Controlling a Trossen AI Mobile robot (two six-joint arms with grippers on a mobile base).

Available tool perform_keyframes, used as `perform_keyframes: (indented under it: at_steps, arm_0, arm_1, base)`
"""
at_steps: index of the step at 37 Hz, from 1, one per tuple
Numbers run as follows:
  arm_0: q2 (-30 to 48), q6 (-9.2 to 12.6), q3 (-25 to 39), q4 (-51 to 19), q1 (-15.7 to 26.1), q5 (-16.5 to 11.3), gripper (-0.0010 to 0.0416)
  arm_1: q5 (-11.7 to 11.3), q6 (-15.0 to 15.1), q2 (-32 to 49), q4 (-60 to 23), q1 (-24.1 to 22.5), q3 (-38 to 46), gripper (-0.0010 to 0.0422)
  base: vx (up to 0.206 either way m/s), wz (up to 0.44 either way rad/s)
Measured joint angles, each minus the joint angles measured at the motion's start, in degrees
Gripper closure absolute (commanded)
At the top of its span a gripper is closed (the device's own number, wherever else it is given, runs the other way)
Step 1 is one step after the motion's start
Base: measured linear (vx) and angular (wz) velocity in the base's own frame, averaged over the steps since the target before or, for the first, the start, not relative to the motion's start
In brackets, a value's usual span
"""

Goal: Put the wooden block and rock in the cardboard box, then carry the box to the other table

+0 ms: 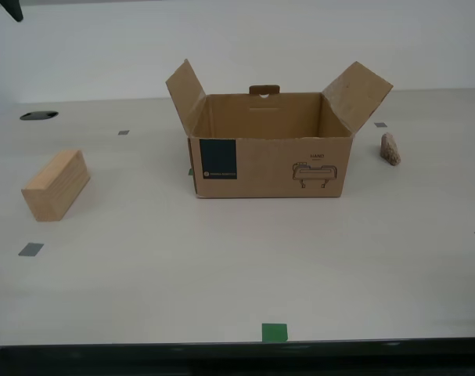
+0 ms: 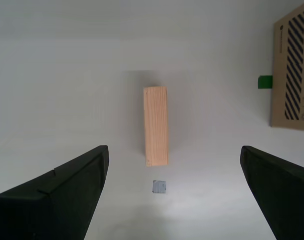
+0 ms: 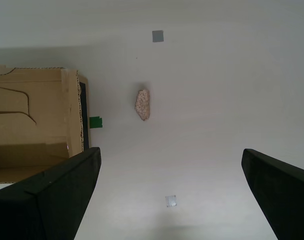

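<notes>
On the smooth pale surface (image 1: 237, 274), the open brown cardboard box (image 1: 270, 164) sat between the tan wooden block (image 1: 55, 185) and small pinkish rock (image 1: 390, 148), so my wide-open, empty hands needed to drop down and grab first.

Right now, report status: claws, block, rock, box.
Both claws open, empty: my first claw above the rock, my second claw above the wooden block. Cardboard box open, looks empty. Nothing in the way.
</notes>
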Motion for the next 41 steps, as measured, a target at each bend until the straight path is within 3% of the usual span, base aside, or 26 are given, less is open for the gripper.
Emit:
perform_keyframes:
  at_steps: [15, 22, 41]
  arm_0:
    - [0.0, 0.0, 0.0, 0.2, 0.2, 0.0, 0.0012]
    - [0.0, -1.1, 0.0, 1.8, 0.4, 0.0, 0.0012]
    - [0.0, -1.6, -0.7, 6.8, 0.4, -0.3, 0.0013]
  arm_1:
    - [0.0, 1.3, 8.0, 0.3, 0.0, -1.2, 0.0053]
    - [0.0, 1.5, 8.1, 5.0, 0.0, -6.1, 0.0053]
    - [0.0, 1.6, 8.2, 5.7, 0.0, -11.5, 0.0053]
  base:
    - [0.0, 0.0]
    - [0.0, 0.0]
    - [0.0, 0.0]
